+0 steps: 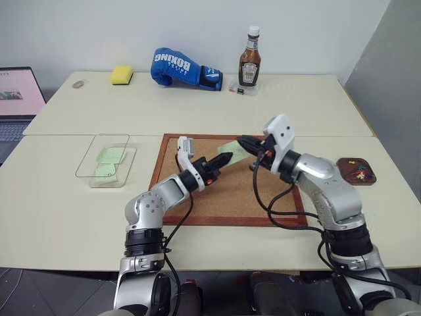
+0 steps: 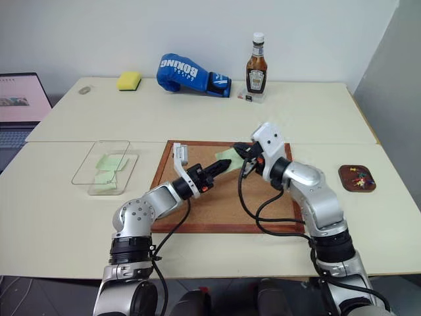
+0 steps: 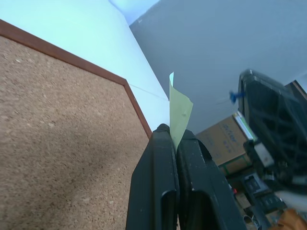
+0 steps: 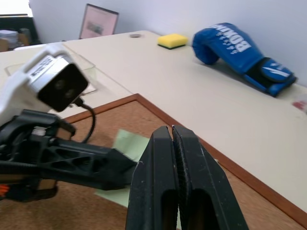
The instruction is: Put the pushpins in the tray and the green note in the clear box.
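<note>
Left wrist view: left hand [image 3: 175,136] pinches green note [image 3: 180,112].

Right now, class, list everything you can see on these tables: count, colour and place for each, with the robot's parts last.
Corkboard: one, brown, framed, table centre.
Note: one, pale green, over the corkboard, pinched by the left gripper.
Box: one, clear, left of corkboard, green notes inside.
Tray: one, dark brown, far right, pushpins inside.
Boxing glove: one, blue, back.
Sponge: one, yellow, back left.
Sauce bottle: one, brown, back.
Laptop: one, far left.
Left gripper: black fingers shut on note.
Right gripper: black fingers shut.
</note>
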